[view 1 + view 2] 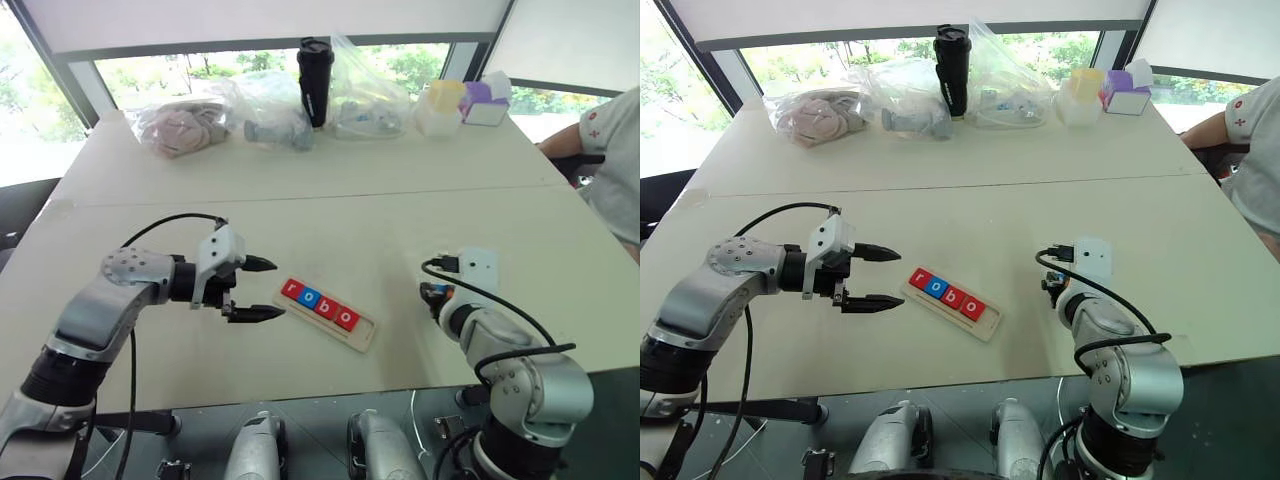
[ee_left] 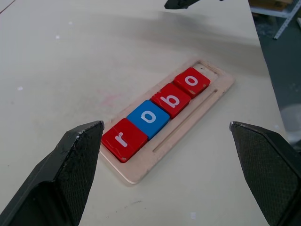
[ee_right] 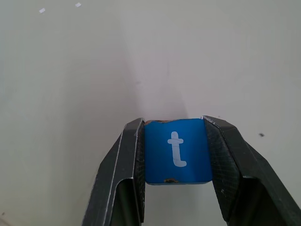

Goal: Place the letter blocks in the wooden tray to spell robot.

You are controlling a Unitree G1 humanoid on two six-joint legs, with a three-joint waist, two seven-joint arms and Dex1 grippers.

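Right wrist view puts the two black fingers (image 3: pixel 225 165) tight against opposite edges of a blue tile marked t (image 3: pixel 176 150), so the right gripper (image 3: pixel 175 153) is clamped on that last letter, held above bare table (image 3: pixel 70 70); outward from there, the head views show the right gripper (image 1: pixel 436 296) well apart from the wooden tray (image 1: pixel 362 340), which lies toward the robot's left of it; the tray runs slantwise across the tabletop, its long axis falling from the far left end to the near right end; four tiles sit in it in a row, a red r (image 2: pixel 123 139), a blue o (image 2: pixel 149 117), a red b (image 2: pixel 171 100) and a red o (image 2: pixel 191 81), and the one bare slot (image 2: pixel 207 69) is at the end that points toward the right arm; that open end is, I judge, what the coming move turns on, since the held tile has to travel leftward and go down square with the slanted row; the left gripper (image 1: pixel 257 289) hovers just beside the r end with its fingers spread wide and nothing between them, nearer the tray but at the wrong end.
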